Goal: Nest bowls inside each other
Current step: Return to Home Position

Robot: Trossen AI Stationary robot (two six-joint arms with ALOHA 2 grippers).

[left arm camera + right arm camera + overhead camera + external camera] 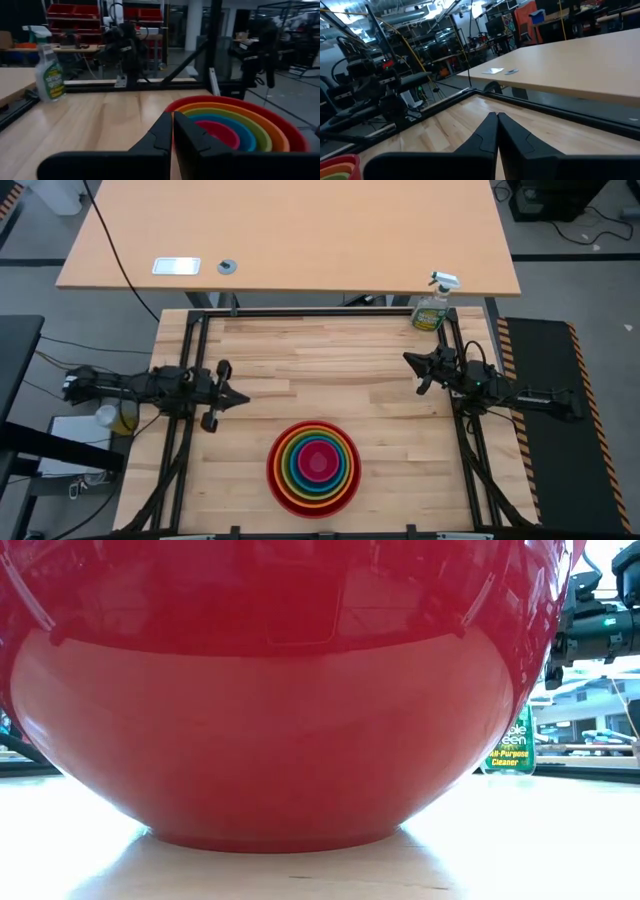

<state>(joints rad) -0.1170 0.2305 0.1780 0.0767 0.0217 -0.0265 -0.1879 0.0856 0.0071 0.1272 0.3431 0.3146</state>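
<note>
The bowls stand nested near the table's front edge: red outermost, then orange, yellow-green, blue, with pink in the middle. The red bowl's base rests on the wood. The left wrist view shows the stack from the side. My left gripper is shut and holds nothing, at the table's left side, level, pointing right. My right gripper is shut and bare at the right side, pointing left. Each wrist view shows its own shut fingers, left and right.
A green spray bottle stands at the table's far right corner, also in the low view. A second, lighter table lies beyond, with a white card and a small disc on it. Bare wood spans the table's middle.
</note>
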